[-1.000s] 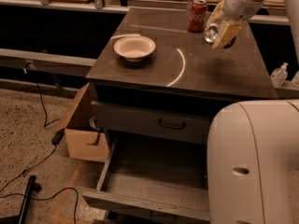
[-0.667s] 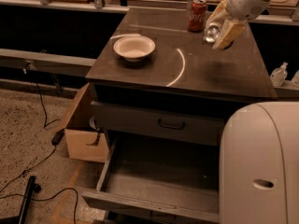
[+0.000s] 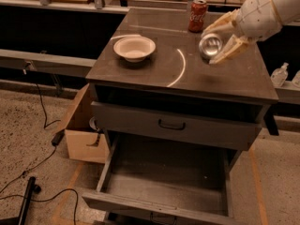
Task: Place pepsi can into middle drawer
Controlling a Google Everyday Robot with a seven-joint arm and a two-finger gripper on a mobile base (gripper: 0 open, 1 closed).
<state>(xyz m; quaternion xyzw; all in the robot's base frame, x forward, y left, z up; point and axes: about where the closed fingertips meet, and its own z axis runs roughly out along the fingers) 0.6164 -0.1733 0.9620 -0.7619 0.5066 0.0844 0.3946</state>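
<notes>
My gripper [image 3: 216,39] is over the right part of the cabinet top, shut on the pepsi can [image 3: 210,45]. The can is tipped on its side with one shiny silver end facing the camera; its blue body is mostly hidden by the fingers [image 3: 229,50]. The can hangs well above the top. The middle drawer [image 3: 164,172] is pulled wide open below, dark grey with a bare floor, and its front panel [image 3: 154,212] is at the bottom of the view. The gripper is well above and behind the drawer.
A red Coca-Cola can [image 3: 198,15] stands at the back of the cabinet top [image 3: 154,74], just left of the gripper. A white bowl [image 3: 135,48] sits at the left. The upper drawer [image 3: 171,124] is shut. A cardboard box [image 3: 83,135] and cables lie on the floor at left.
The large white robot body at lower right is gone from sight. The gripper still holds the can, now nearer the cabinet's front right.
</notes>
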